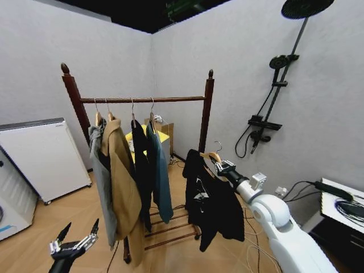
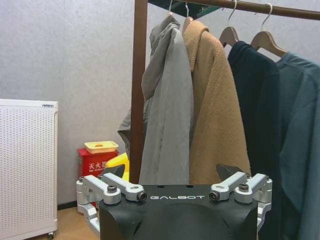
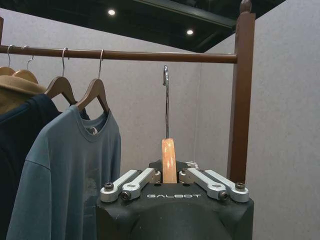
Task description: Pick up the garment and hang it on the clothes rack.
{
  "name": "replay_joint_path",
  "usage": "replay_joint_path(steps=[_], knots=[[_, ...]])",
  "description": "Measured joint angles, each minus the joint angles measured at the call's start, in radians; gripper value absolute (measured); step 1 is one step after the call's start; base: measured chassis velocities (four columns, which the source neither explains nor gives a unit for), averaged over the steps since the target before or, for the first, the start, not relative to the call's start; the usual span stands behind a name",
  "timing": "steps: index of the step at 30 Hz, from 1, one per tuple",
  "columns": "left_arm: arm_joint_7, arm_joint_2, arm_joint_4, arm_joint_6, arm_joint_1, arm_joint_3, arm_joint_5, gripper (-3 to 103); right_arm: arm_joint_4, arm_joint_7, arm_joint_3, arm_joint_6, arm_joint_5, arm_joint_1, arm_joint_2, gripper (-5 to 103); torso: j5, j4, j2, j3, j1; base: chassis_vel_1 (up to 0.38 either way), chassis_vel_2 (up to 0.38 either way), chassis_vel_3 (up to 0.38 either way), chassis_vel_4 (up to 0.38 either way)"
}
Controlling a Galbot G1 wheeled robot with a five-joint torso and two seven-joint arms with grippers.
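Note:
The garment [image 1: 213,199], a black top, hangs from a light wooden hanger [image 1: 211,154] with a metal hook [image 1: 219,145]. It is in the air just right of the clothes rack's right upright [image 1: 207,111]. My right gripper [image 1: 224,166] is shut on the hanger's wooden neck [image 3: 169,159]. The hook [image 3: 166,95] stands upright below the dark rail [image 3: 120,54], on its free stretch beside the upright [image 3: 242,95]. My left gripper [image 1: 74,243] hangs low at the front left, open and holding nothing, and it faces the hung coats [image 2: 176,194].
On the rail hang a grey jacket [image 1: 101,170], a long tan coat [image 1: 122,182], a dark garment [image 1: 142,170] and a blue top [image 1: 160,170]. A white appliance [image 1: 40,159] stands left. A shower fixture [image 1: 273,102] is on the right wall, with cables [image 1: 301,190] below it.

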Motion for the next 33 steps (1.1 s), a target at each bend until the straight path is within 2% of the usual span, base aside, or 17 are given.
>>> replay_joint_path(steps=[6, 12, 26, 33], knots=[[0.000, 0.000, 0.000, 0.000, 0.000, 0.000, 0.000, 100, -0.008, -0.015, -0.001, 0.000, -0.010, 0.001, 0.001, 10, 0.0001, 0.0006, 0.000, 0.000, 0.000, -0.036, 0.128, 0.111, -0.032], [0.000, 0.000, 0.000, 0.000, 0.000, 0.000, 0.000, 100, -0.051, -0.009, -0.034, -0.001, -0.001, 0.062, 0.001, 10, 0.0003, -0.0004, 0.000, 0.000, -0.001, 0.000, 0.000, 0.000, 0.000], [0.000, 0.000, 0.000, 0.000, 0.000, 0.000, 0.000, 100, -0.199, 0.067, -0.240, -0.048, 0.063, 0.400, -0.008, 10, 0.0002, -0.0001, 0.000, 0.000, 0.000, 0.000, 0.000, 0.000, 0.000], [0.000, 0.000, 0.000, 0.000, 0.000, 0.000, 0.000, 100, -0.264, 0.143, -0.349, -0.091, 0.104, 0.581, 0.024, 10, 0.0003, -0.0001, 0.000, 0.000, -0.001, 0.000, 0.000, 0.000, 0.000]])
